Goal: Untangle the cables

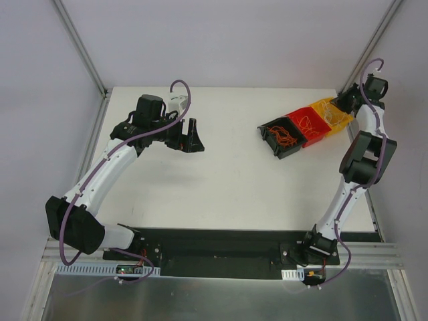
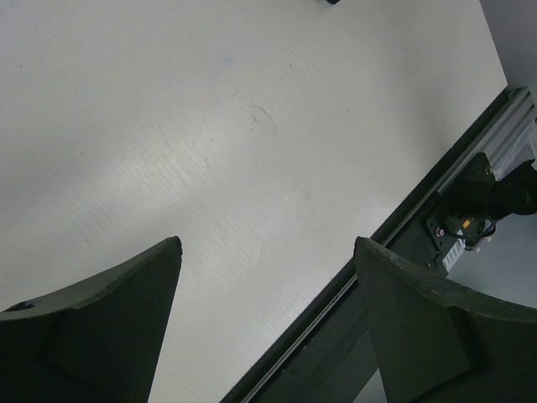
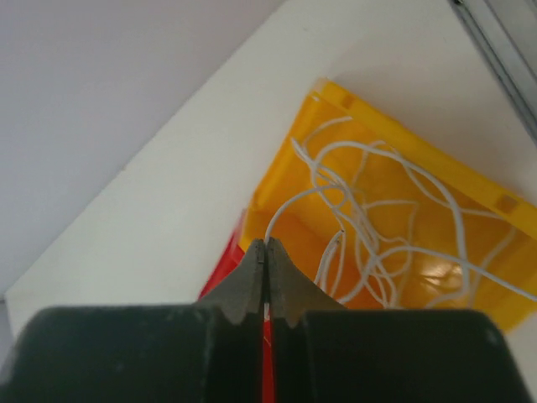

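Right end effector (image 3: 265, 245): closed on a white cable (image 3: 295, 196) above the yellow bin (image 3: 470, 176), far right corner of tabletop (image 1: 221, 180). Left end effector (image 2: 264, 243): wide open over the left tabletop. Orange cables (image 1: 286, 137) lie in the nearby black bin (image 1: 267, 138).

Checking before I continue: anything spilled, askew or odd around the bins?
Nothing spilled: the cables lie inside the black bin, red bin and yellow bin. The bin row sits skewed to the table edges. The right tool, shut, seems to pinch one white cable.
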`<state>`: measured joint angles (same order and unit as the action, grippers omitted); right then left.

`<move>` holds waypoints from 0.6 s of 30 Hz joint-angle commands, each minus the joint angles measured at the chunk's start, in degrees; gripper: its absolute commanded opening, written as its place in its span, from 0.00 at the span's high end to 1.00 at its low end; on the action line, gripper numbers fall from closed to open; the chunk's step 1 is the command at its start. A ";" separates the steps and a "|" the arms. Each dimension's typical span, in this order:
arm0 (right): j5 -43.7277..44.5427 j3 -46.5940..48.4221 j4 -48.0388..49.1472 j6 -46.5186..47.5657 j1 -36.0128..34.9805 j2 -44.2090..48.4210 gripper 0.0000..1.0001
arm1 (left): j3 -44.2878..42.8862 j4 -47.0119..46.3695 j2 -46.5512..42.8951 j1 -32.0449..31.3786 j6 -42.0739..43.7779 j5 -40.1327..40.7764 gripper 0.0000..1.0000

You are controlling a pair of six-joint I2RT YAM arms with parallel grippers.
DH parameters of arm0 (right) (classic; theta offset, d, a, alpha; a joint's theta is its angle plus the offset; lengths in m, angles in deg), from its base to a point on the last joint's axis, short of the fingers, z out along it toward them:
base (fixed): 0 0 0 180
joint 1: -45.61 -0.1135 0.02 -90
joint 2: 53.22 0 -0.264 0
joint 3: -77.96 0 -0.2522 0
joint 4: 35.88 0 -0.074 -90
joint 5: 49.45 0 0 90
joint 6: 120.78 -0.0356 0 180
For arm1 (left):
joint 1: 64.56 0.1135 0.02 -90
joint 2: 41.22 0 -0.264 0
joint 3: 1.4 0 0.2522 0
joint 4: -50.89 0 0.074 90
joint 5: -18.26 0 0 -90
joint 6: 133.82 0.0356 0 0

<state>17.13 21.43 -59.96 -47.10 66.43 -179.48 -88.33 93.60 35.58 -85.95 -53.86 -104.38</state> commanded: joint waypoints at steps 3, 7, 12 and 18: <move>12.78 6.99 -14.44 11.91 -2.88 -0.03 1.00 | 0.39 -1.53 -1.65 -0.41 -0.68 -1.81 0.17; 16.64 12.62 -18.23 15.96 -4.82 -3.99 0.97 | 0.39 -1.44 -1.91 -0.50 -0.68 -1.72 0.17; 21.74 20.53 -25.26 19.30 -6.14 -8.30 0.95 | 0.39 -1.44 -2.00 -0.50 -0.68 -1.72 0.17; 26.93 21.59 -26.23 21.85 -6.84 -10.40 0.96 | 0.39 -1.53 -2.44 -0.76 -0.68 -1.99 0.17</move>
<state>38.07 39.68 -82.37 -28.69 59.45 -188.18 -88.31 93.53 35.58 -85.99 -54.30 -104.71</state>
